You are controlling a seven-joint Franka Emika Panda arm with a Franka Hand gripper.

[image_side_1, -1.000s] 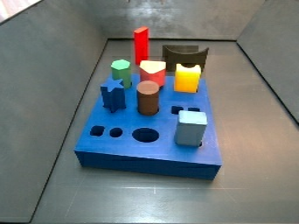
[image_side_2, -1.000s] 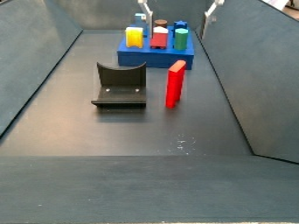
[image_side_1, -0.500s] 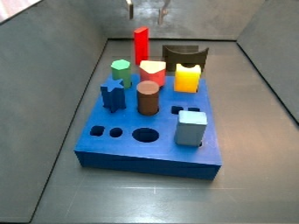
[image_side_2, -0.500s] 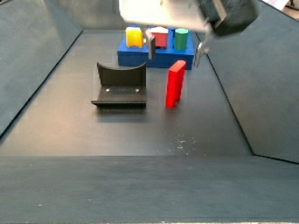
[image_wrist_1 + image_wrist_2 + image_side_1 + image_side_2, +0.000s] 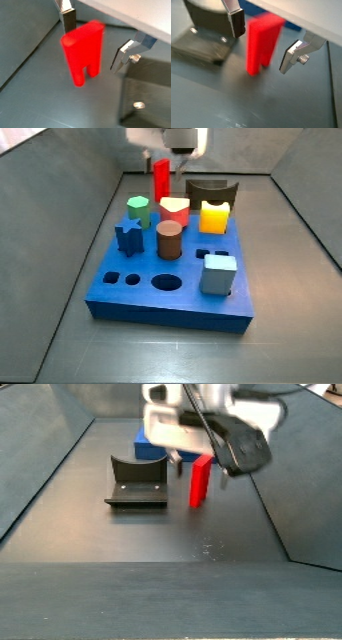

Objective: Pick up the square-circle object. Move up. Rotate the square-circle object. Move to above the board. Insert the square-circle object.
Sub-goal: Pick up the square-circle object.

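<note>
Red block (image 5: 201, 482) stands upright on the floor beside the fixture (image 5: 138, 483), long axis vertical, its two short legs down at the floor end; the legs show clearly in a wrist view (image 5: 83, 75). It sits off the blue board (image 5: 147, 298), behind its far edge in a side view.

Gripper (image 5: 95, 39) is low over the block, jaws wide, one silver finger (image 5: 236, 19) on each side of its upper part with a gap on both sides, not touching.

In a side view the gripper body (image 5: 207, 424) covers most of the board. In the other, the block's upper part (image 5: 162, 178) shows, base hidden by pegs.
</note>
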